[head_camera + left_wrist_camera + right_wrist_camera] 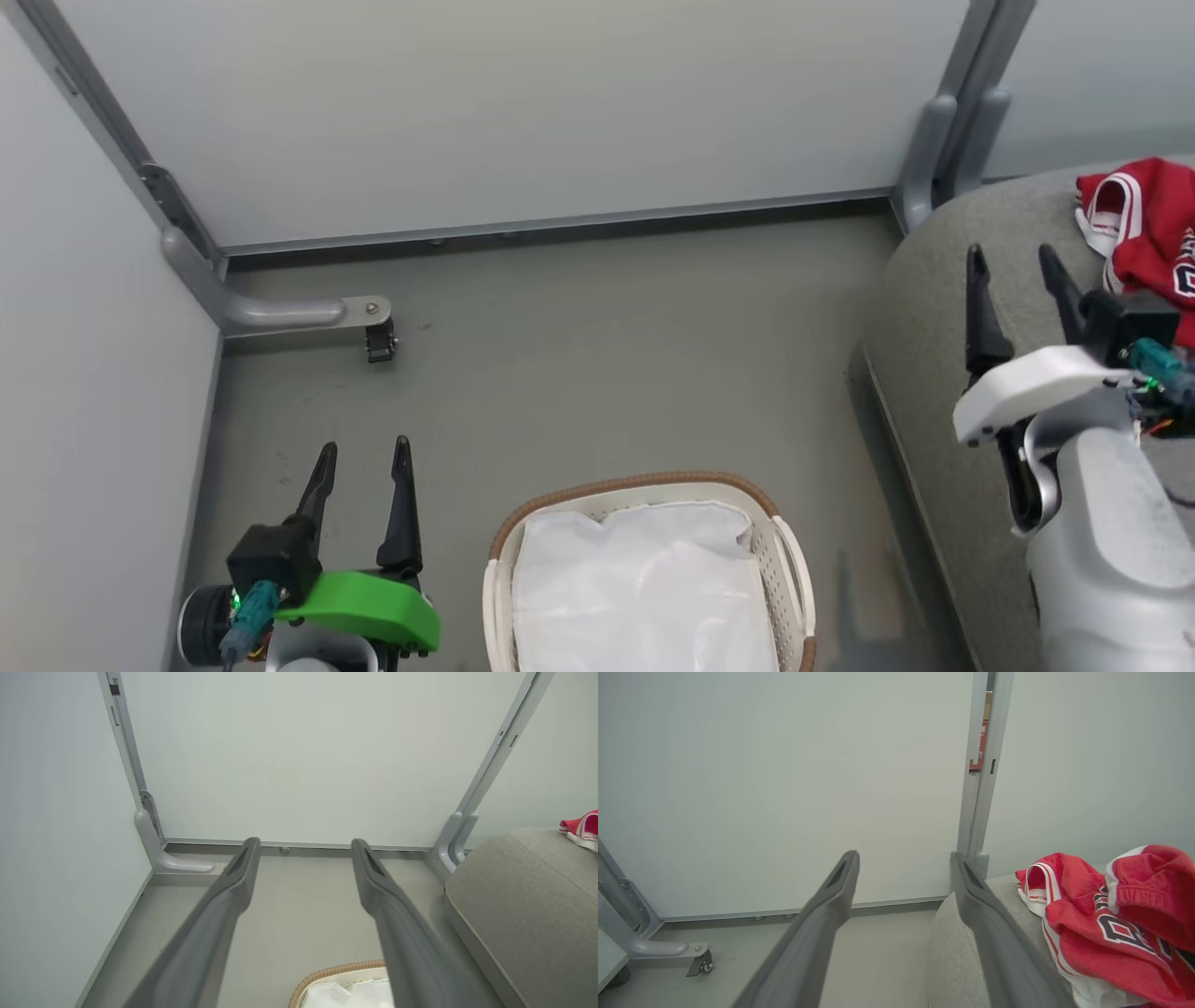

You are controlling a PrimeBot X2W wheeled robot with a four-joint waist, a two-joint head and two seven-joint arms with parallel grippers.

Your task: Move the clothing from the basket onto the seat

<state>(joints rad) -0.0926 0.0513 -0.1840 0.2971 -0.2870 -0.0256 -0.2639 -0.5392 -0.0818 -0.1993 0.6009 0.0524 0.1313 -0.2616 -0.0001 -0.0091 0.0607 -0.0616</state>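
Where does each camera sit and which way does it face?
Head view: on the head, looking down at the floor, basket and seat; left end effector and right end effector show, both open.
Left wrist view: on the left wrist, looking along its own fingers toward the wall.
Right wrist view: on the right wrist, facing the wall, own fingers beside the clothing.
Shared: all three show seat and clothing.
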